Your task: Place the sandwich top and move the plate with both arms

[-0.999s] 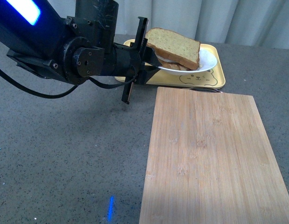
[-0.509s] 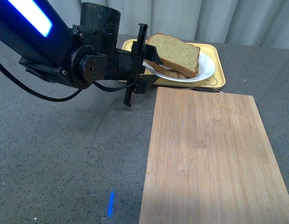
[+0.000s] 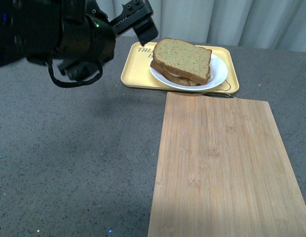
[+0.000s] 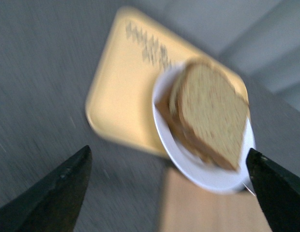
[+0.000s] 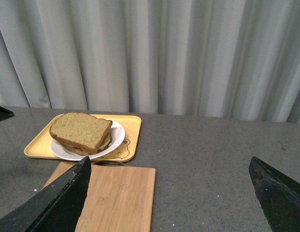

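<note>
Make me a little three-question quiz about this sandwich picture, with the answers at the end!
1. True or false: the sandwich top lies on the wooden board.
2. What does the plate sit on? A) the grey table B) the yellow tray C) the board
3. Fill in: the left gripper is ____, holding nothing.

Key: 1 false, it tops the sandwich on the plate. 2 B. 3 open.

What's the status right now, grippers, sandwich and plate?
Left gripper open, empty, clear of the plate. Right gripper open, empty. Brown speckled bread slice tops the sandwich on the small round white plate, in the yellow rectangular tray. Nothing blocking.
</note>
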Controlling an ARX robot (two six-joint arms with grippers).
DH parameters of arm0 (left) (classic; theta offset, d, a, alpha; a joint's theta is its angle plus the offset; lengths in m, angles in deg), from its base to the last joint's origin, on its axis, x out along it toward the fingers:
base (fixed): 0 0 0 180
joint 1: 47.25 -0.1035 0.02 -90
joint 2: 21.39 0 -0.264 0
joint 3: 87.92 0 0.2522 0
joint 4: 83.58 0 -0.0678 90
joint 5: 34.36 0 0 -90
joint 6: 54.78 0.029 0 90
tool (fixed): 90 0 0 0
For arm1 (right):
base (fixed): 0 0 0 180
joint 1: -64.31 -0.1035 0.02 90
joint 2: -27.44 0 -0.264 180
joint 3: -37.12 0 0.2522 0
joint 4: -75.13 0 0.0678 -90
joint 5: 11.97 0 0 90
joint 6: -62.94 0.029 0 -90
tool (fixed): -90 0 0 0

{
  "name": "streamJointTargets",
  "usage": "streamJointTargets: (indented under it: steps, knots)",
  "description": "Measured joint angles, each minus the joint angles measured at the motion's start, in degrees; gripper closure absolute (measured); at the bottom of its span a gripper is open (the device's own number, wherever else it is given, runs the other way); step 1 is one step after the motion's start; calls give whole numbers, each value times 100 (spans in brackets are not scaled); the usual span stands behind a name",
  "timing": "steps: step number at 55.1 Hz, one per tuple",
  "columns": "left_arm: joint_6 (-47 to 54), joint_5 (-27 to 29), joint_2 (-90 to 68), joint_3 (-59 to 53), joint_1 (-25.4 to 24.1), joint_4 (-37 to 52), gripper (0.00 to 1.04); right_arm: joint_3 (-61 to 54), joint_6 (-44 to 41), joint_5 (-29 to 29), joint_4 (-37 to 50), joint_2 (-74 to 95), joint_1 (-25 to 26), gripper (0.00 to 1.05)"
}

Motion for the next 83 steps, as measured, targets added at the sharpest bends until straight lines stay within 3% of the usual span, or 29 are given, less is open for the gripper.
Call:
streamJointTargets:
  steps: [3,8,12,22,36,54,56,62,83]
  knots:
    - [1182,898,9,-697,9,1657,23,0,0,7,0,0,0,9]
    - [2588,1008,398,-1958,-247,3508,43,0,0,-2,-2,0,0,9]
    - [2914,883,916,-2496,-461,3904,55,0,0,-4,-2,0,0,9]
    - [3248,398,2315,-4013,-990,3965,101,0,0,-2,-2,0,0,9]
    - [3307,35,3567,-4839,-1322,3569,101,0,0,0,-2,0,0,9]
    - [3324,-310,5525,-5396,-1650,2157,101,0,0,-2,-2,0,0,9]
    - [3329,-592,5700,-5453,-1823,2031,101,0,0,-2,-2,0,0,9]
    - [3329,-658,6170,-5571,-2055,1698,101,0,0,-2,-2,0,0,9]
    - [3331,-697,7923,-5772,-2074,234,101,0,0,0,-2,0,0,9]
